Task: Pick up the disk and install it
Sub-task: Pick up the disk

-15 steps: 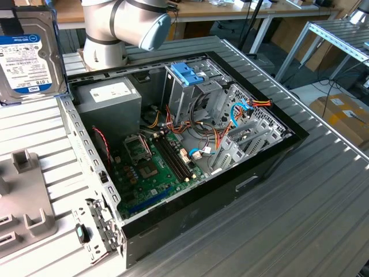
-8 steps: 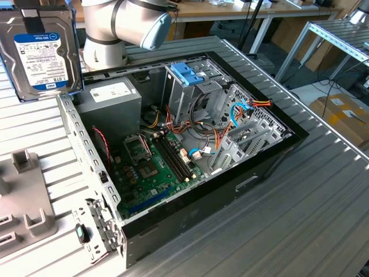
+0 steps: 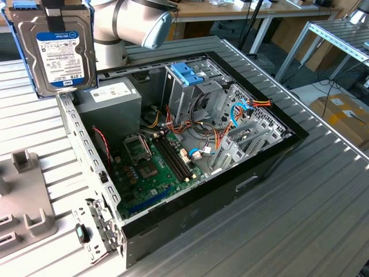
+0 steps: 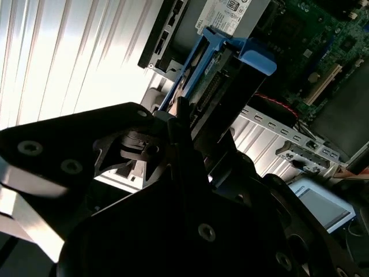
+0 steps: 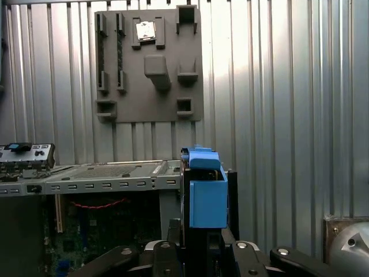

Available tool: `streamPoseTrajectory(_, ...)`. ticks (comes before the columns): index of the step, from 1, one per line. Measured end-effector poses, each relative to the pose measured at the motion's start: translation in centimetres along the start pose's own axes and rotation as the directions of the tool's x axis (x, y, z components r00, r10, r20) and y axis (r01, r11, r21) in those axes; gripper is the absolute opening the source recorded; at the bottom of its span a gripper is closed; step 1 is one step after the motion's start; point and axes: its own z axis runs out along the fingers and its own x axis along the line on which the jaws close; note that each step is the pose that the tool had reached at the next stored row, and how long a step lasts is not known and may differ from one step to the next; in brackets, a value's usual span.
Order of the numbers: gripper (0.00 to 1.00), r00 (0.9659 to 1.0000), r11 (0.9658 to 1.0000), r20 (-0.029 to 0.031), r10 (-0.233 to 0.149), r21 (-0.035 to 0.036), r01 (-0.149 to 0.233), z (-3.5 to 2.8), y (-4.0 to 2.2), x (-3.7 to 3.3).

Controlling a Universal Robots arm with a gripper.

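Exterior view: gripper (image 3: 55, 16) clamps the disk (image 3: 55, 52) aloft, likely mid-carry. Drive cage (image 3: 190, 86) sits at its four o'clock; you'll likely need the rails squared to it.

disk (image 3: 55, 49) is off the table, upright, label face toward the exterior camera. Grey metal body, white-and-blue sticker, blue rails (image 3: 93, 63) on its sides. It sits at the exterior view's upper left, above the open case (image 3: 230, 196) corner. Both wrist views show it edge-on, mostly a rail; the dark edge is probably the connector end.
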Motion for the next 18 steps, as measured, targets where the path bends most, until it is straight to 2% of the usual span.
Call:
streamPoseTrajectory(13,0.35,1.0000,1.0000,0.0001,0.000,0.0000,0.000,0.08,-3.18,-0.13)
streamPoseTrajectory(15,0.35,1.0000,1.0000,0.0000,0.000,0.0000,0.000,0.09,-3.90,-0.17)
streamPoseTrajectory(18,0.35,1.0000,1.0000,0.0000,0.000,0.0000,0.000,0.11,-4.63,-0.20)
